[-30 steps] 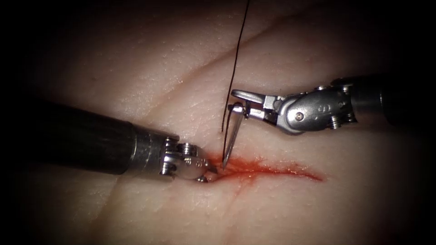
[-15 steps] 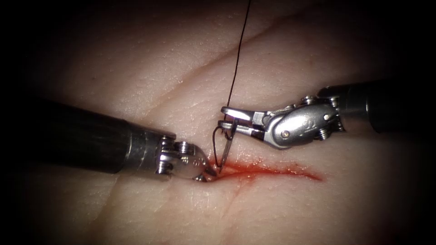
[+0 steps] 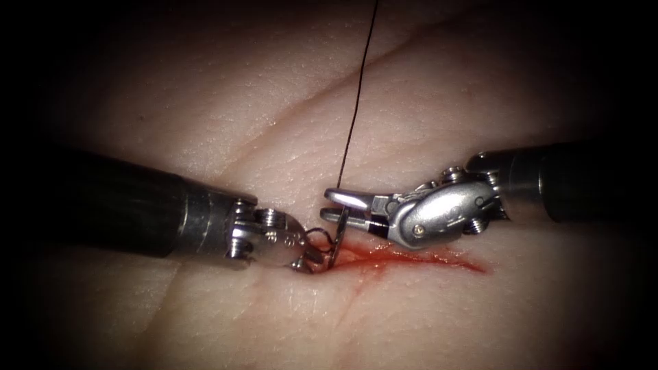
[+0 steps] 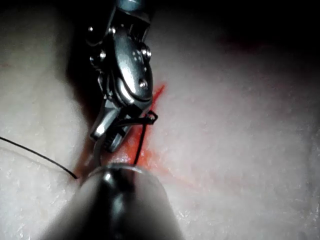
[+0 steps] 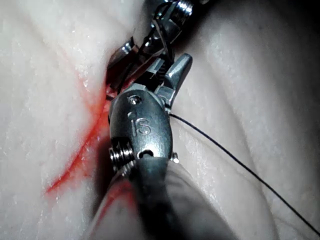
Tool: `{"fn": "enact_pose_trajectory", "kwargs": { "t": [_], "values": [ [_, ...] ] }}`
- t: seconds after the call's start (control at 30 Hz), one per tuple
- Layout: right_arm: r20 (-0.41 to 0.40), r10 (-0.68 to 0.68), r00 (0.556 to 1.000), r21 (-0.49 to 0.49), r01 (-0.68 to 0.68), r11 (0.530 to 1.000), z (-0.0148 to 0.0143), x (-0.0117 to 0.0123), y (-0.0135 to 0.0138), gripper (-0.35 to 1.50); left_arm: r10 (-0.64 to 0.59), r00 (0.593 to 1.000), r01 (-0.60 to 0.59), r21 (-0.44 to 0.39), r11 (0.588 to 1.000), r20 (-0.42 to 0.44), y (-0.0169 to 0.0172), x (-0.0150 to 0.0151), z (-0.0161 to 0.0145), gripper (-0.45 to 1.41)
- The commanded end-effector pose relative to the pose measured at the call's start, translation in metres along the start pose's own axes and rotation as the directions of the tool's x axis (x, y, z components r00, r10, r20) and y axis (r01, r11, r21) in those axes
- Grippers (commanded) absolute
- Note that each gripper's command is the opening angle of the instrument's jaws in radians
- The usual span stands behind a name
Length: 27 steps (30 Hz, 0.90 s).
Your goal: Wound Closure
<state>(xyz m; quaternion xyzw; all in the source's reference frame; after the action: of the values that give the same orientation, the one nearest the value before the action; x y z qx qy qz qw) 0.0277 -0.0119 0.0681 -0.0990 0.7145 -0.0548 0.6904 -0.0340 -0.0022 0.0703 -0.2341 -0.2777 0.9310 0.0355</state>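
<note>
The tissue [image 3: 240, 103] has a red cut [image 3: 425, 259] running left to right. My right tool [image 3: 336, 205] comes in from the right, low over the cut, its jaws shut on the curved needle [image 3: 336, 240] near its tail end. The needle stands steeply, and its point meets the tissue at the cut's left end. Dark thread [image 3: 356, 96] rises from the needle's tail to the top edge, with a small loop beside the jaws. My left tool [image 3: 312, 260] presses its tip on the tissue at the cut's left end, right beside the needle's point. The right wrist view shows the thread [image 5: 235, 160] trailing over the tissue.
Red fluid [image 3: 384, 257] stains the cut and the tissue around it. A long natural crease [image 3: 295, 109] crosses the tissue above the cut. The left arm's dark shaft [image 3: 103, 212] lies low over the tissue on the left.
My right tool has come down and to the left with the needle, bringing the needle's point to the tissue at the cut's left end. The left tool has shifted only slightly.
</note>
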Motion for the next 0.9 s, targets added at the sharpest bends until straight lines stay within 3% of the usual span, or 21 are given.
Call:
{"fn": "enact_pose_trajectory", "kwargs": {
  "t": [0.03, 0.3, 0.33, 0.4, 0.47, 0.73, 0.9],
  "values": [
    [0.0, 0.007, 1.0, 0.002, -0.007, 1.0, 0.0005, -0.0006, -0.0006, -0.35, -0.001, 1.0, 0.001, 0.001, 1.0, -0.004, 0.0004, 0.0004, 0.0004, 0.12],
    [-0.009, 0.092, 0.996, -0.001, -0.092, 0.996, 0.0001, -0.0011, -0.0002, -0.35, 0.008, 0.996, -0.001, 0.076, 0.997, -0.089, 0.0033, 0.0014, -0.0042, -0.01],
    [-0.017, 0.129, 0.991, -0.009, -0.13, 0.992, -0.0002, -0.0014, 0.0002, -0.35, 0.009, 0.994, 0.006, 0.127, 0.992, -0.113, 0.0043, 0.001, -0.0068, -0.11],
    [-0.016, 0.153, 0.988, -0.01, -0.153, 0.988, -0.0004, -0.0017, 0.0004, -0.35, 0.007, 0.992, 0.013, 0.158, 0.987, -0.123, 0.0051, 0.0008, -0.0078, -0.13],
    [-0.016, 0.177, 0.984, -0.018, -0.177, 0.984, -0.0005, -0.0022, 0.0007, -0.35, 0.01, 0.99, 0.017, 0.189, 0.982, -0.14, 0.0062, 0.001, -0.0076, -0.15],
    [-0.008, 0.275, 0.962, -0.021, -0.275, 0.961, -0.0001, -0.0033, 0.0015, -0.35, 0.023, 0.975, 0.02, 0.19, 0.982, -0.222, 0.009, 0.0018, -0.0029, -0.23],
    [-0.009, 0.321, 0.947, -0.031, -0.321, 0.947, 0.0005, -0.0036, 0.0017, -0.35, 0.034, 0.969, 0.013, 0.191, 0.982, -0.246, 0.01, 0.0016, -0.0016, -0.23]
  ]
}}
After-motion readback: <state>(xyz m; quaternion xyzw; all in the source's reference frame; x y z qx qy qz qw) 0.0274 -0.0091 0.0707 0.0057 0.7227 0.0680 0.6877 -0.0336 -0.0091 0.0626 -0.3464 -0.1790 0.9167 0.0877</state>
